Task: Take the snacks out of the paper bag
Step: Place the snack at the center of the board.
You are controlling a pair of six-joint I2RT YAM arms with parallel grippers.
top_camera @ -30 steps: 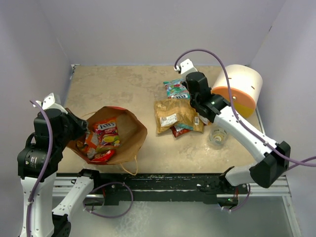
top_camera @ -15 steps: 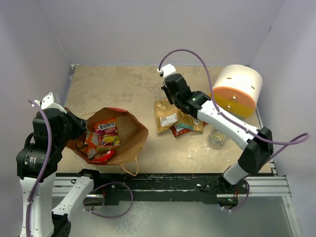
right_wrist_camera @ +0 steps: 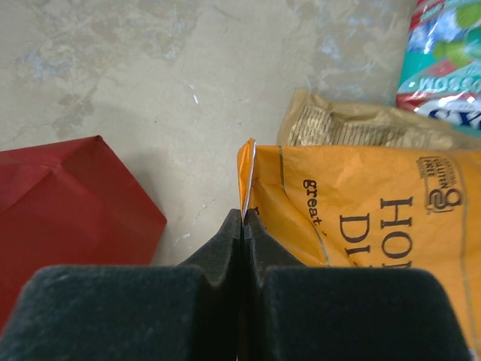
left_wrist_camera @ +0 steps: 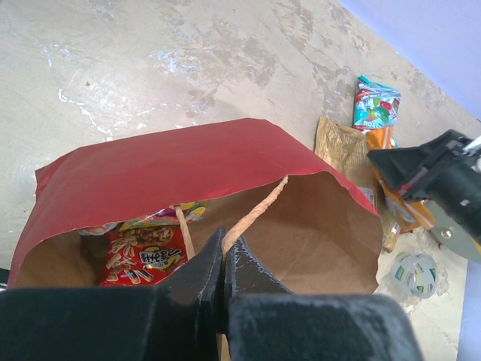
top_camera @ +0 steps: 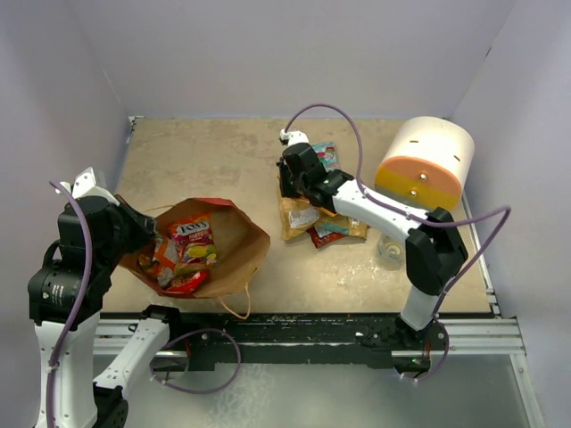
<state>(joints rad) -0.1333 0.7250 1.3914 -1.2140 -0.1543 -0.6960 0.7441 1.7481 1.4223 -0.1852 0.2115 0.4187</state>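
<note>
The paper bag (top_camera: 239,234), red outside and brown inside, lies open at the left. Several snacks (top_camera: 183,251) sit inside it, among them a red packet (left_wrist_camera: 143,256). My left gripper (top_camera: 143,227) is shut on the bag's string handle (left_wrist_camera: 259,207) at its near rim. My right gripper (top_camera: 287,189) is shut on the edge of an orange packet (right_wrist_camera: 376,218), well above the table beside a tan packet (top_camera: 308,214) and a teal-green packet (top_camera: 326,156). A corner of the bag (right_wrist_camera: 68,195) shows left of the right gripper (right_wrist_camera: 243,218).
A white cylinder with an orange-yellow band (top_camera: 424,165) stands at the back right. A small clear tape roll (top_camera: 393,248) lies in front of it. A red and silver packet (top_camera: 323,237) pokes out under the tan one. Walls enclose the table on three sides.
My right arm has swung left from beside the white cylinder to the left edge of the packet pile, nearer the bag. The left arm and the bag have stayed put.
</note>
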